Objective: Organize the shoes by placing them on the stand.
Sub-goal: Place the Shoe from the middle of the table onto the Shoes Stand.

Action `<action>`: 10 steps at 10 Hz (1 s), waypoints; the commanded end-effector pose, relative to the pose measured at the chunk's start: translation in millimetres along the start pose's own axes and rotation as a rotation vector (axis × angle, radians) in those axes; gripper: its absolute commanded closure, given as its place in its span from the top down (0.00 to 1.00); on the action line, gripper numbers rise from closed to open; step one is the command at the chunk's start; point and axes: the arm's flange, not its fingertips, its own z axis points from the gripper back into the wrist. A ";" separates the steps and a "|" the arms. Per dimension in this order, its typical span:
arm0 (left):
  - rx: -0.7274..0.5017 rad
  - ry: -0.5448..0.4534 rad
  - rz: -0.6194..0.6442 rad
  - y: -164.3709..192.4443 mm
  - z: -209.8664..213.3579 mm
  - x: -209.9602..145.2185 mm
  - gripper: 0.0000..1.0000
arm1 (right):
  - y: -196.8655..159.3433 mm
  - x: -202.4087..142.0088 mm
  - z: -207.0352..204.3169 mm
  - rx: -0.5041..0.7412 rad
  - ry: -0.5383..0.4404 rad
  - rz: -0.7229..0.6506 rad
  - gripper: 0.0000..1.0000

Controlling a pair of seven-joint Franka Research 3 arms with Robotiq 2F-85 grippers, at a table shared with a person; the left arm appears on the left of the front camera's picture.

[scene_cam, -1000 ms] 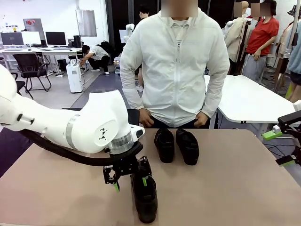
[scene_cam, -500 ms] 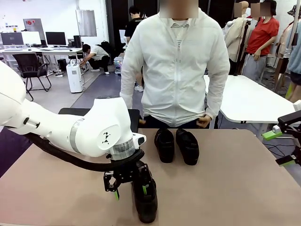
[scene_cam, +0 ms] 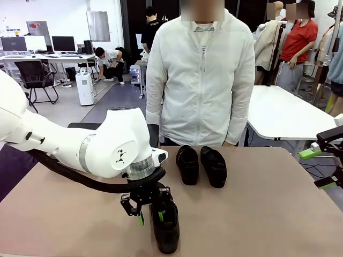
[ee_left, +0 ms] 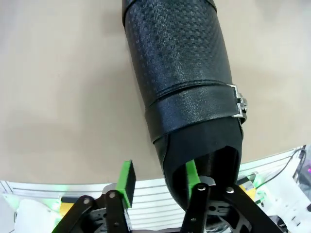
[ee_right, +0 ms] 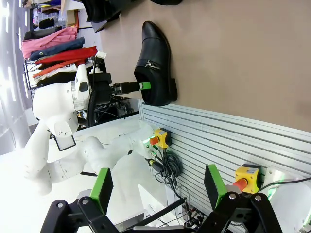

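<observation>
Nearest us, the left gripper [scene_cam: 150, 218] straddles the heel end of the near shoe [scene_cam: 166, 231]. In its wrist view one green pad [ee_left: 192, 174] sits inside the shoe's opening and the other outside with a gap, so the jaws are partly apart and grip nothing. The toe is cut off at that picture's top. At the frame's right edge the right gripper [scene_cam: 318, 168] is spread wide and empty, its arm cut off. On the tan table [scene_cam: 268, 214], near the far edge, lies a pair of shoes [scene_cam: 201, 166]. A black stand [scene_cam: 153, 135] is mostly hidden behind the left arm. Beyond, a person [scene_cam: 201, 80] in a white jacket, then desks and monitors.
</observation>
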 end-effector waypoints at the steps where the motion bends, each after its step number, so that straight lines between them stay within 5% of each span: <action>1: 0.034 -0.089 -0.002 -2.4 -3.0 -1.7 0.00 | -1.1 -0.2 4.5 -0.006 0.004 0.019 1.00; 7: 0.085 -0.162 -0.083 -8.5 -6.4 -2.3 0.00 | -1.1 -0.2 4.5 -0.006 0.004 0.019 1.00; 9: 0.070 -0.131 -0.131 -6.6 6.9 -1.4 0.00 | -1.1 -0.2 4.5 -0.006 0.004 0.019 1.00; 10: 0.108 -0.075 -0.263 -2.1 22.9 -4.0 0.00 | -1.1 -0.2 4.5 -0.006 0.004 0.019 1.00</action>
